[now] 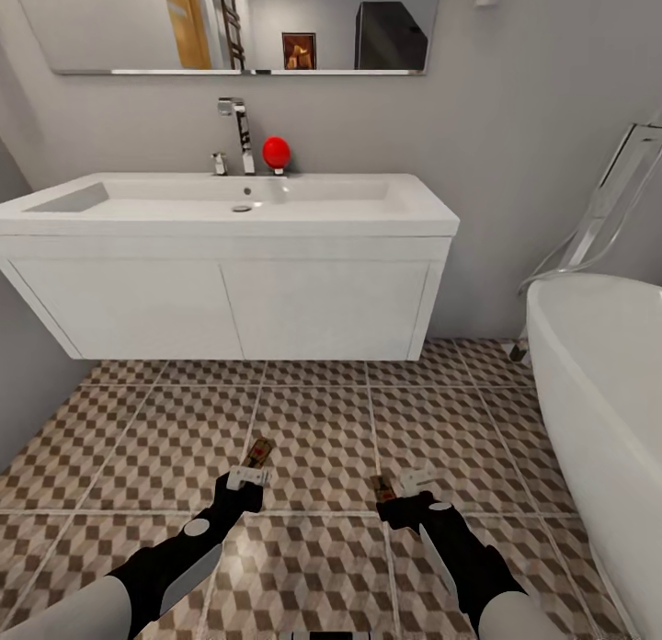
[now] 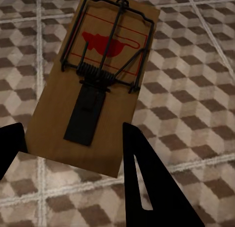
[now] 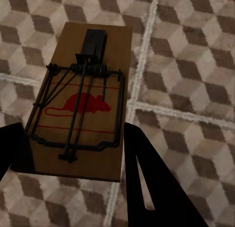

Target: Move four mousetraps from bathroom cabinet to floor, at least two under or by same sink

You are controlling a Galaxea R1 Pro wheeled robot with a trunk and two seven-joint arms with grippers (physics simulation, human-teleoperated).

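While we faced bathroom sink [image 1: 230, 208], left fingers [image 1: 249, 478] gripped mousetrap [image 2: 93, 85], right fingers [image 1: 409, 484] gripped second mousetrap [image 3: 83, 104], both over bathroom floor [image 1: 313, 438].

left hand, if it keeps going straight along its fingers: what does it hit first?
Probably the brown-and-beige cube-patterned floor tiles. The left hand grips a flat tan wooden mousetrap that sticks out ahead, so the trap's far edge would likely touch first; height above the floor is unclear.

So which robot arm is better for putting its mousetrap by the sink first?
Probably the left gripper: its mousetrap sits below the bathroom sink front. The right gripper holds its own nearer the bathtub.
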